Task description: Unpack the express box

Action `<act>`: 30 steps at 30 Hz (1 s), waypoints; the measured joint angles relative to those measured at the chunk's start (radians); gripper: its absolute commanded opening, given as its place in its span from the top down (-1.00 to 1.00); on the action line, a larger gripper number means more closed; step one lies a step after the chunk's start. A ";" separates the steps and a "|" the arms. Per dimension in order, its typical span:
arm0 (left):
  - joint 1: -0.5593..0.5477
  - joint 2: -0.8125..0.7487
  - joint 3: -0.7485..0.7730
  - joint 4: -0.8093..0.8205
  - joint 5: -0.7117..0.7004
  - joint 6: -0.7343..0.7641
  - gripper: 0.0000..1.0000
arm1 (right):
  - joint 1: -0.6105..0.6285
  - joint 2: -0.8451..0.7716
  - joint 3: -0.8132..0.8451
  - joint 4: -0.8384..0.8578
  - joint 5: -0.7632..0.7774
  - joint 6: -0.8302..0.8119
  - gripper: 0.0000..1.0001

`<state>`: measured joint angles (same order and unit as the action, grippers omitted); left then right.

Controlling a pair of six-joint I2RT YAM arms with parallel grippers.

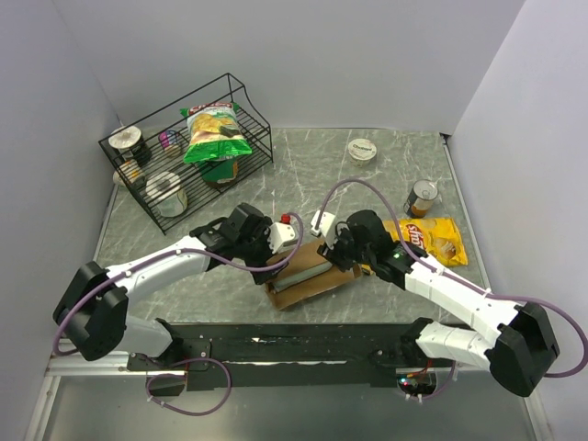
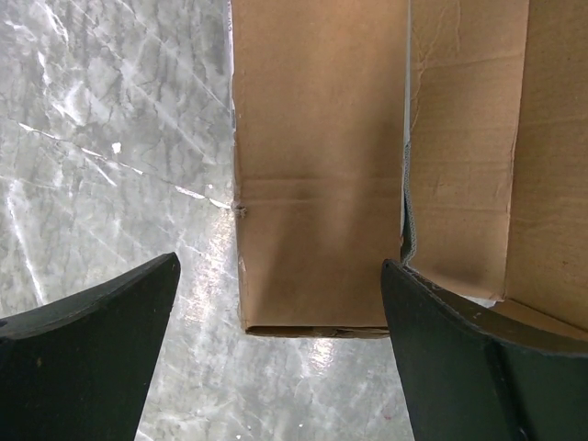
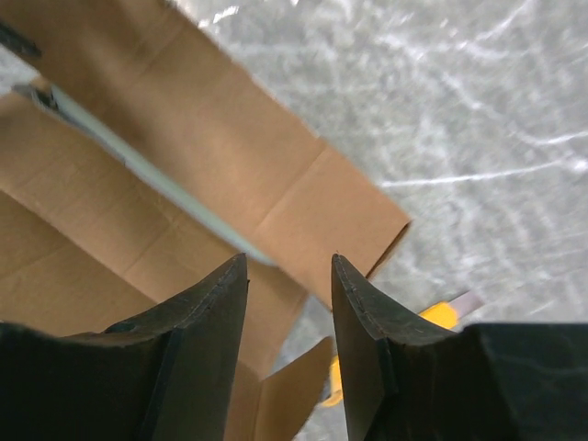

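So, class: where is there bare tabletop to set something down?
Free: back centre, between the black wire rack and the white round tin; left side, between that rack and the left arm. Crowded: around the brown cardboard express box, under the left end effector and right end effector, and by the yellow chip bag and metal can.

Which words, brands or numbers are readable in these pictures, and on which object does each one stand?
No text reads clearly.
yellow chip bag: red logo, too blurred to read.
green chip bag: red print at its top, too small to read.
express box: no print visible.
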<state>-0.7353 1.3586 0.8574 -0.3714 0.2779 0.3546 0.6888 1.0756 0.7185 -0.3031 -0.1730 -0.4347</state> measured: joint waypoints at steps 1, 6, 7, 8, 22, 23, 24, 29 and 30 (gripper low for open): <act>-0.001 0.002 0.000 0.000 0.001 0.000 -0.93 | -0.002 0.000 -0.008 -0.005 -0.003 0.003 0.02; -0.017 0.038 0.014 0.001 -0.005 0.008 -0.93 | -0.011 0.000 -0.020 -0.013 -0.013 0.012 0.00; -0.018 0.042 0.018 0.001 -0.004 0.010 -0.93 | -0.013 0.000 -0.020 -0.011 -0.016 0.014 0.00; -0.019 0.043 0.018 0.000 0.004 0.018 -0.93 | -0.015 0.000 -0.020 -0.011 -0.019 0.017 0.00; -0.022 0.093 0.007 -0.064 0.022 0.096 -0.98 | -0.016 -0.027 -0.070 -0.005 -0.055 0.042 -0.02; -0.022 0.109 0.013 -0.068 0.008 0.091 -0.98 | -0.016 -0.032 -0.075 -0.008 -0.057 0.045 -0.02; -0.022 0.127 0.023 -0.072 0.000 0.083 -0.95 | -0.018 -0.036 -0.078 -0.007 -0.057 0.045 -0.02; -0.014 0.173 0.072 -0.123 -0.006 0.048 -0.81 | -0.020 -0.050 -0.085 -0.021 -0.058 0.044 -0.02; -0.011 0.174 0.081 -0.132 0.003 0.043 -0.79 | -0.021 -0.053 -0.085 -0.024 -0.058 0.043 -0.02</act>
<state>-0.7467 1.5326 0.9386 -0.5037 0.2810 0.3977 0.6682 1.0229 0.6334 -0.3271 -0.2314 -0.3920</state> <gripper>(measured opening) 0.927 0.507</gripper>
